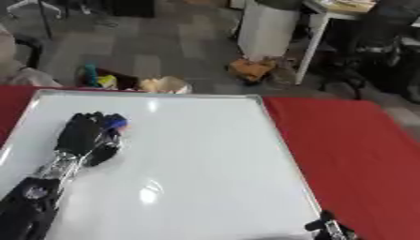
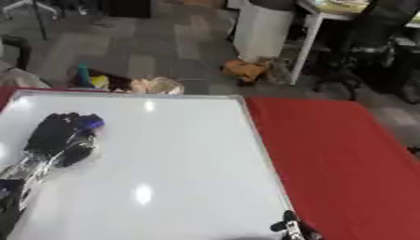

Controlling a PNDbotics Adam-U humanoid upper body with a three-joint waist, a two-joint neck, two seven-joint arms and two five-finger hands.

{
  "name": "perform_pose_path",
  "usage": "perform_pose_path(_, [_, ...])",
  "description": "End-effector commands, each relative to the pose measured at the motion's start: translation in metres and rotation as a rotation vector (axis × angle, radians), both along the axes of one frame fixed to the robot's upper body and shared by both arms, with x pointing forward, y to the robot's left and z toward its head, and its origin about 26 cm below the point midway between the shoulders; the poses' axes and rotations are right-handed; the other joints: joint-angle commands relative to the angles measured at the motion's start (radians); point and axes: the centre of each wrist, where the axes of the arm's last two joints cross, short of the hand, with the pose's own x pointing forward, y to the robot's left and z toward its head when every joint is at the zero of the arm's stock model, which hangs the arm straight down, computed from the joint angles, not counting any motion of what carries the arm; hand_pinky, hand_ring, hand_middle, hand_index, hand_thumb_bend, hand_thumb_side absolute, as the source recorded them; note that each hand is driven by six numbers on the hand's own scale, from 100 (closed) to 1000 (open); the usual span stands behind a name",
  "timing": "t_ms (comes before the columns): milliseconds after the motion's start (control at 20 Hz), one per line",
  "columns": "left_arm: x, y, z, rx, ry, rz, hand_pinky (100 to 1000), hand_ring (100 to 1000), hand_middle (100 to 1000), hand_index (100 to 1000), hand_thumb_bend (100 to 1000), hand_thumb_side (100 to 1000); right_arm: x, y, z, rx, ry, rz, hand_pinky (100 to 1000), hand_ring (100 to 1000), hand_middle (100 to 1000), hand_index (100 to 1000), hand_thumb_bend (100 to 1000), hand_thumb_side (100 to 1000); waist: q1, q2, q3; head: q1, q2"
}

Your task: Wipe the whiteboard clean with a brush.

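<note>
A large whiteboard point(image 1: 205, 154) lies flat on the red table and its surface looks white, with only light glare on it. My left hand point(image 1: 82, 133) rests on the board's left part, fingers curled round a small blue brush point(image 1: 117, 123) whose tip shows at the fingertips. Most of the brush is hidden under the hand. Only the fingertips of my right hand point(image 1: 328, 227) show at the bottom edge, by the board's near right corner, holding nothing that I can see.
Red tablecloth point(image 1: 353, 150) covers the table to the right of the board. Beyond the far edge lie floor clutter, a white bin point(image 1: 266, 28), a desk leg and a chair.
</note>
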Motion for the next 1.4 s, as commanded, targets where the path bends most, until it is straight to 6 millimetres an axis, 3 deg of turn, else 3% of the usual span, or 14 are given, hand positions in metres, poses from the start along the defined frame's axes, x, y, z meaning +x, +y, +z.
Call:
perform_pose_path(50, [-0.003, -0.042, -0.020, 0.005, 0.078, -0.119, 874, 813, 788, 905, 100, 1000, 0.000, -0.003, 0.006, -0.006, -0.018, 0.002, 422, 352, 152, 553, 100, 847, 0.002, 0.001, -0.008, 0.004, -0.003])
perform_pose_path(400, [-0.005, -0.086, -0.016, 0.021, 0.110, -0.315, 873, 813, 786, 905, 100, 1000, 0.001, -0.002, 0.005, -0.006, -0.019, 0.006, 422, 352, 153, 553, 100, 848, 0.005, 0.001, -0.015, 0.006, -0.001])
perform_pose_path(700, [-0.008, -0.095, -0.017, 0.043, 0.127, -0.359, 876, 811, 786, 902, 100, 1000, 0.001, -0.002, 0.006, -0.005, -0.020, 0.007, 422, 352, 153, 552, 100, 848, 0.006, 0.001, -0.016, 0.007, -0.002])
perform_pose_path(1000, [-0.007, -0.084, -0.019, 0.039, 0.125, -0.307, 874, 811, 786, 903, 100, 1000, 0.002, -0.003, 0.006, -0.005, -0.021, 0.006, 422, 352, 153, 552, 100, 848, 0.007, 0.001, -0.014, 0.005, -0.003])
perform_pose_path(1400, [-0.006, -0.035, -0.021, -0.030, 0.103, -0.081, 866, 815, 781, 909, 100, 1000, 0.002, -0.003, 0.005, -0.006, -0.019, -0.001, 422, 351, 153, 552, 100, 849, 0.010, 0.000, -0.006, -0.001, -0.005])
